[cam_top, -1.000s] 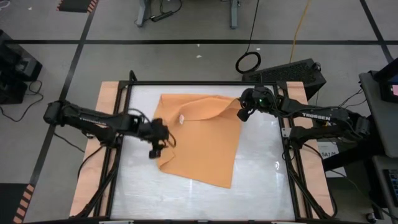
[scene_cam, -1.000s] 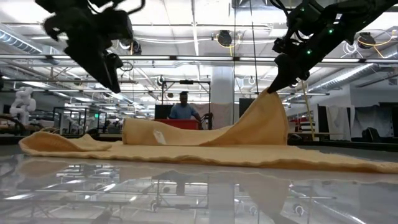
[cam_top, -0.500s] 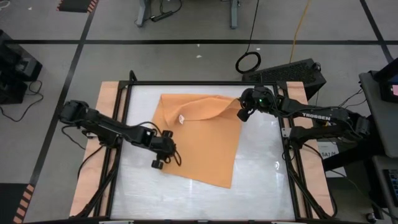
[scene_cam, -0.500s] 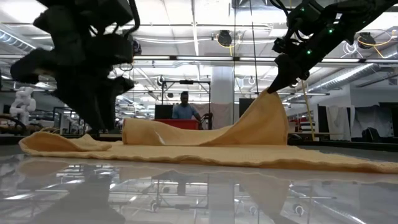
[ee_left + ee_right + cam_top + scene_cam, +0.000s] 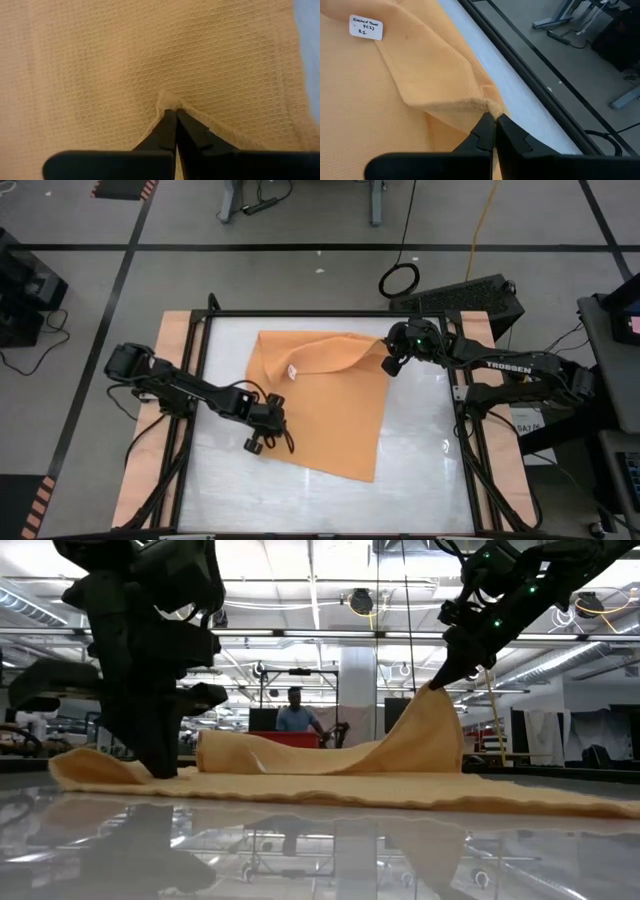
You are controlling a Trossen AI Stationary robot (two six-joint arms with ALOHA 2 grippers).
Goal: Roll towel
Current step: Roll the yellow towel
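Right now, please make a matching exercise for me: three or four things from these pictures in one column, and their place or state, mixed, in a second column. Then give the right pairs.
Things:
1. left gripper
2. right gripper
3. white tag
4. towel

Places or states:
A. stuck on the cloth, handwritten with text
B. shut on the towel's near left edge, low at the table
C. mostly spread flat on the white tabletop
D. shut on a far corner, holding it lifted

Pairs: 1-B, 2-D, 3-A, 4-C

Grey floor [image 5: 300, 220] (black-taped), ceiling lights [image 5: 360, 602] overhead.
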